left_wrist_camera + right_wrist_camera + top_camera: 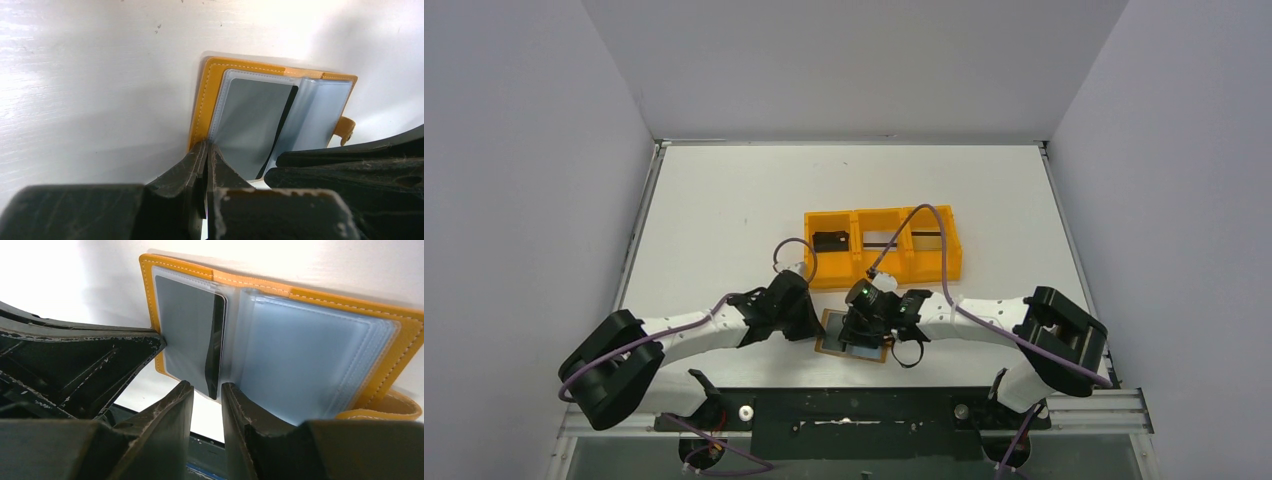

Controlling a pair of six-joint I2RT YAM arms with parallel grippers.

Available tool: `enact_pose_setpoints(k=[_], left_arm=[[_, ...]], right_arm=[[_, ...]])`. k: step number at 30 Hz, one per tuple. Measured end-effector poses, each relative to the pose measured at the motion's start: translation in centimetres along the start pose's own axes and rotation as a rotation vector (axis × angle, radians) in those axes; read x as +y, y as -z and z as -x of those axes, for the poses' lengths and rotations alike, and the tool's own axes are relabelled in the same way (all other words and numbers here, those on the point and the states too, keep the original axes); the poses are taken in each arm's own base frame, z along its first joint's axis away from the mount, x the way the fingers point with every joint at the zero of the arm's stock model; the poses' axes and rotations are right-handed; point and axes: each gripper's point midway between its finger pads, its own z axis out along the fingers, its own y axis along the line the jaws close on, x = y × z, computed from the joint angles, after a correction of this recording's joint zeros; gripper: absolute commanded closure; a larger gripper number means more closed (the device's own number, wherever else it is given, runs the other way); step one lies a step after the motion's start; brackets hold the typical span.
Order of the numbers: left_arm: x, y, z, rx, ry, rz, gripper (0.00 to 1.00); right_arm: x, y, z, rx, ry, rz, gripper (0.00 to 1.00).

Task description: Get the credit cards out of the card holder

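The right gripper point(206, 390), fingers narrowly parted, brackets the near end of a dark credit card point(216, 355) protruding from the card holder point(310, 295); the overhead view hides this. The left gripper point(206, 147), closed, touches the holder's edge. The holder lies open on the table point(724, 200) just before the orange tray point(824, 215), long axis left-right.

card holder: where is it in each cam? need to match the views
Top external: card holder low centre, just below the orange tray, partly covered.
Left wrist: card holder centre right, lying open.
Right wrist: card holder across the upper right, lying open.
Shared landmark: left gripper, jaws shut, tip at the holder's orange edge.
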Motion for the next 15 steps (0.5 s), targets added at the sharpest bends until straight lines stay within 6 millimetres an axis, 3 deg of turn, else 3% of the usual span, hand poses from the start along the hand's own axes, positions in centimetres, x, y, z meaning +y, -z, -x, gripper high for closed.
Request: enact_pose_setpoints(k=[15], left_arm=[[0.2, 0.1, 0.0, -0.034, 0.086, -0.002, 1.00]], right_arm=[[-1.0, -0.6, -0.7, -0.005, -0.126, 0.023, 0.73]])
